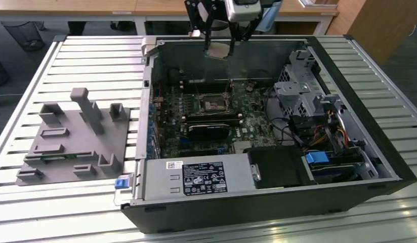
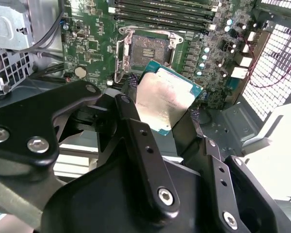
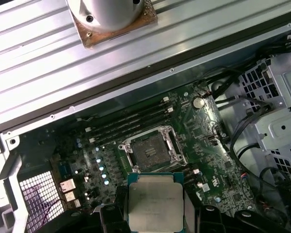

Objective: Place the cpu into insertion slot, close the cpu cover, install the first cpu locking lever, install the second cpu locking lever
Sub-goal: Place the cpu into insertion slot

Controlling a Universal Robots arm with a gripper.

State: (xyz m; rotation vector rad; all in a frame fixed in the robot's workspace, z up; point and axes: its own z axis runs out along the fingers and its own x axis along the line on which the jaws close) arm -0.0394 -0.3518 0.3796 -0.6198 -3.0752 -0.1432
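My black pincer [image 2: 161, 110] grips the small silvery-beige square chip [image 2: 167, 97] well above the silver-rimmed black square socket [image 3: 150, 153] — any tilt or offset going down could, I judge, jam it.

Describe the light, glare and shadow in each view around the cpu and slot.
Exterior view: the slot lies dim inside the case; the table is bright. Second wrist view: the cpu shows a pale sheen; outside the case it is washed out. First wrist view: the cpu is evenly lit; the table slats glare.
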